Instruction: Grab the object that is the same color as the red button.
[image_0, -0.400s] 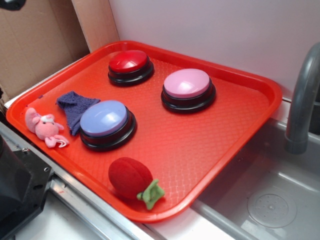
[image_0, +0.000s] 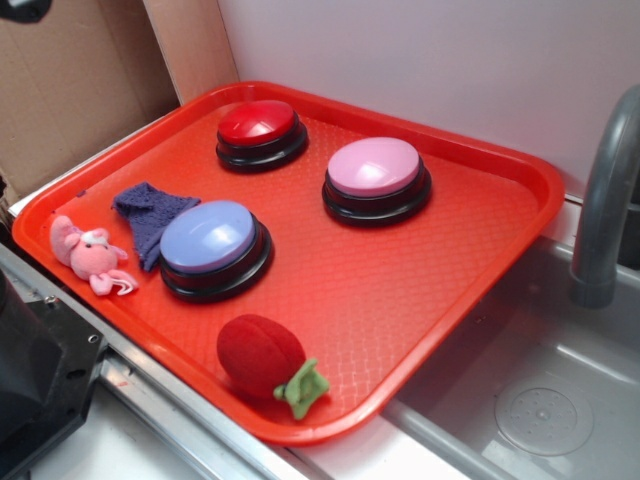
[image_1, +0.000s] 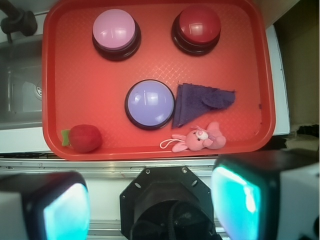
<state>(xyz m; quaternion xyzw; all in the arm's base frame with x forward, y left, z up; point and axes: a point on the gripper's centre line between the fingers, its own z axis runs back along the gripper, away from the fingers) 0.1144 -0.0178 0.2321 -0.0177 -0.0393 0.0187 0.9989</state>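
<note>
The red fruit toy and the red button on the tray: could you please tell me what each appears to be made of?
The red fruit toy looks like soft plush: a matte, fuzzy surface with no highlights, and a green leafy stem that seems to be felt. The red button looks like hard glossy plastic: its dome shows bright reflections and sits on a shiny black base. Both lie on the orange-red tray, probably textured plastic.

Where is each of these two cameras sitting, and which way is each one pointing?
Exterior: off to one side above the sink, looking down aslant across the red tray; of the robot, only dark parts at the lower left edge and in the top left corner.
Wrist: on the arm, looking straight down over the tray; the open tool fills the bottom.
Both show the red button and the red plush fruit.
</note>
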